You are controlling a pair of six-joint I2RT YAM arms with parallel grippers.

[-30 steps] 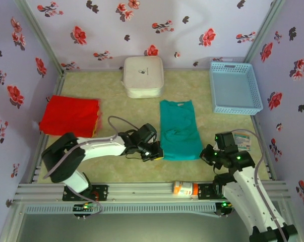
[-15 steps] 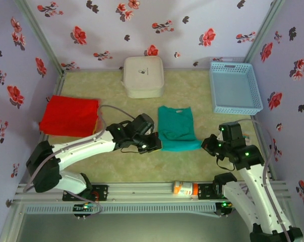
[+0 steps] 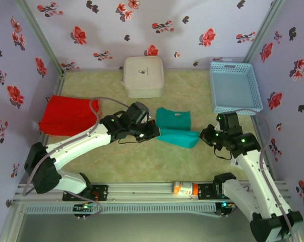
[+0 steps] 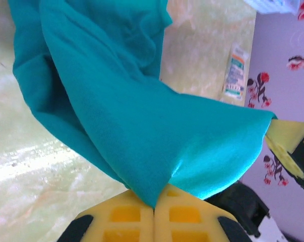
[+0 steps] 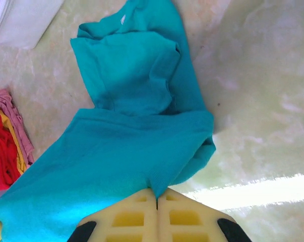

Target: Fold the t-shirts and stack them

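- The left gripper [image 3: 152, 132] is pinching the near left corner of the teal t-shirt [image 3: 174, 122], which is lying mid-table.
- The right gripper [image 3: 202, 137] is clamping its near right corner.
- The red t-shirt [image 3: 68, 115] is lying far left.

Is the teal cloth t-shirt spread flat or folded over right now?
Partly folded: the left gripper and right gripper pinch the teal cloth t-shirt's near edge, raised over the collar half lying flat.

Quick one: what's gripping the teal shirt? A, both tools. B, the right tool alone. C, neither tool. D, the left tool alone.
A: the left tool and the right tool are each shut on an edge of the teal shirt, which is lifted between them.
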